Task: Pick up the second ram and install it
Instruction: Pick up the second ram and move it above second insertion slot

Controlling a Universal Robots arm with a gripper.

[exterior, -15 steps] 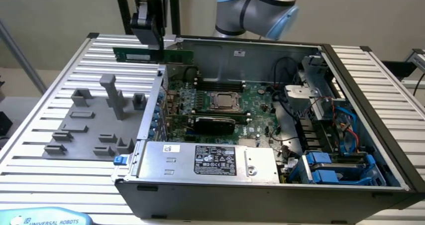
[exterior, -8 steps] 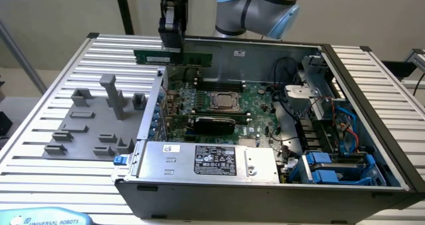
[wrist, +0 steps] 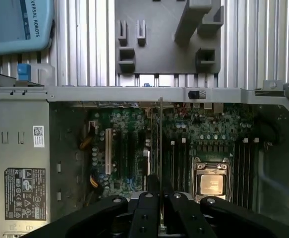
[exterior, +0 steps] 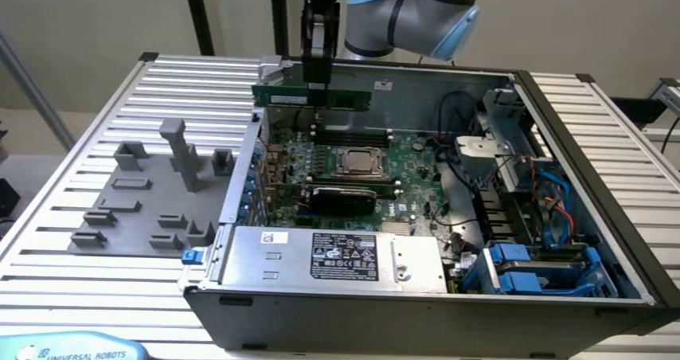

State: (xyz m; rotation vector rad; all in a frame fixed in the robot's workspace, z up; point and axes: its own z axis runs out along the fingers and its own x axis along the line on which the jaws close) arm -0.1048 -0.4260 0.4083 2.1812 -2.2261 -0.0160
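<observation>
My gripper (exterior: 314, 88) hangs over the far left part of the open computer case (exterior: 595, 177) in the exterior view, shut on the second ram (exterior: 345, 99). This thin green stick is held level above the motherboard (exterior: 409, 157), clear of it. In the wrist view the ram (wrist: 160, 144) appears edge-on as a thin line running out from between my black fingers (wrist: 146, 208). It lies over the motherboard (wrist: 129, 144), beside the dark memory slots (wrist: 176, 163) next to the processor socket (wrist: 211, 183).
A grey holder plate (exterior: 117, 217) with upright blocks lies on the slatted table beside the case, on the exterior view's left. Inside the case are the power supply (exterior: 340, 252), cables (exterior: 467, 193) and blue drive bays (exterior: 531, 268). A blue teach pendant (exterior: 64, 348) lies at the near table edge.
</observation>
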